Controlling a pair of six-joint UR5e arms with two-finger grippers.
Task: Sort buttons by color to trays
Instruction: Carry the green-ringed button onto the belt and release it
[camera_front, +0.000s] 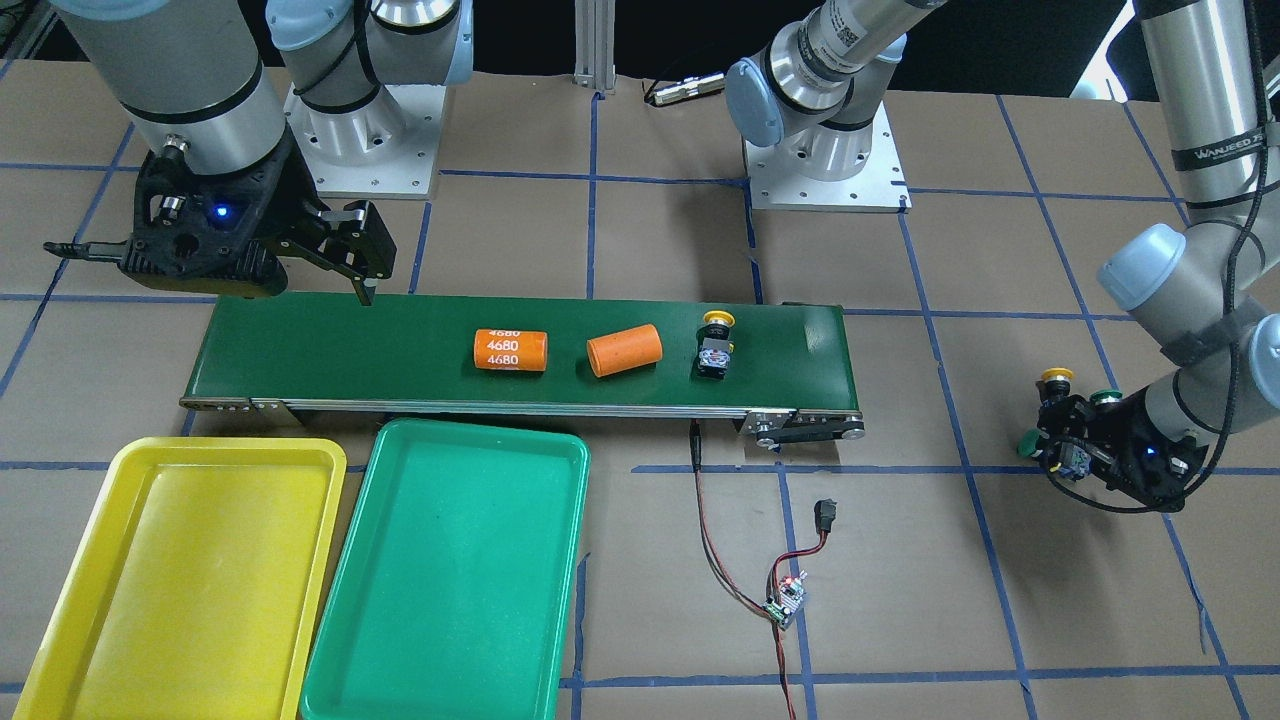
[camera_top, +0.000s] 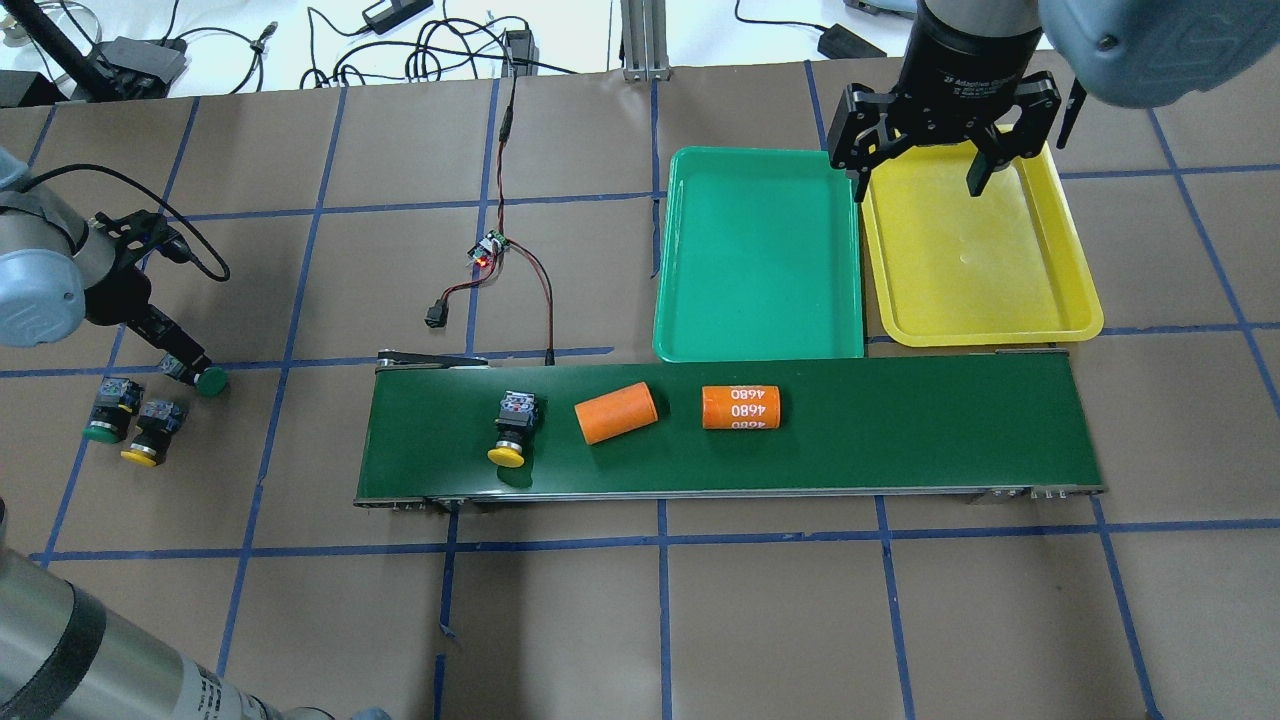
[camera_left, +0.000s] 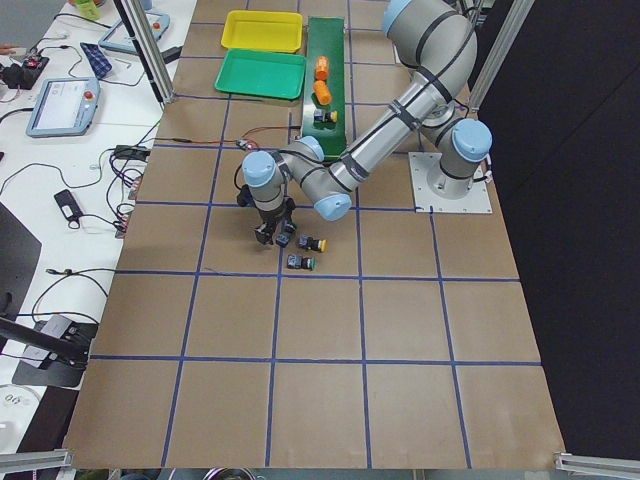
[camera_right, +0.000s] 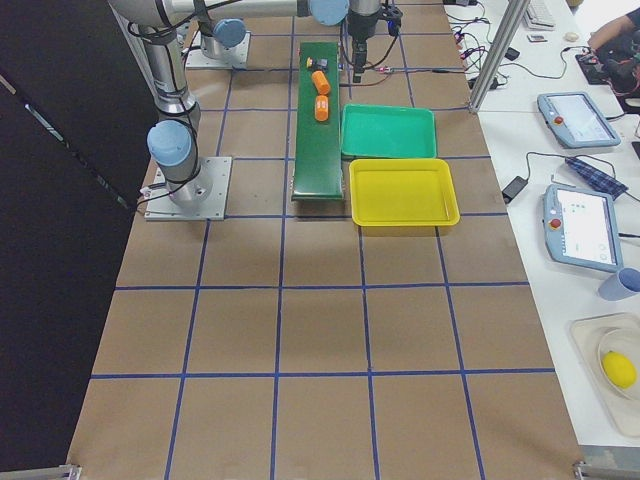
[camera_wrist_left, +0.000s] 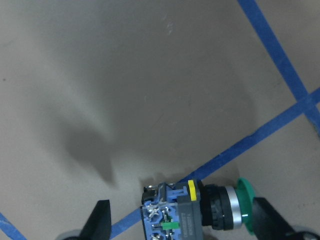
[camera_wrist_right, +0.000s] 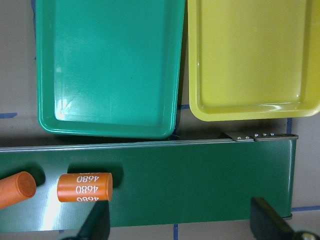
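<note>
My left gripper is open and low over the table at the far left. Its fingers straddle a green button that lies on its side on a blue tape line. Another green button and a yellow button lie just beside it. A second yellow button lies on the conveyor belt. My right gripper is open and empty, held high over the border between the green tray and the yellow tray. Both trays are bare.
Two orange cylinders lie on the belt, a plain one and one marked 4680. A small circuit board with red and black wires lies on the table beyond the belt. The trays stand side by side against the belt's far edge.
</note>
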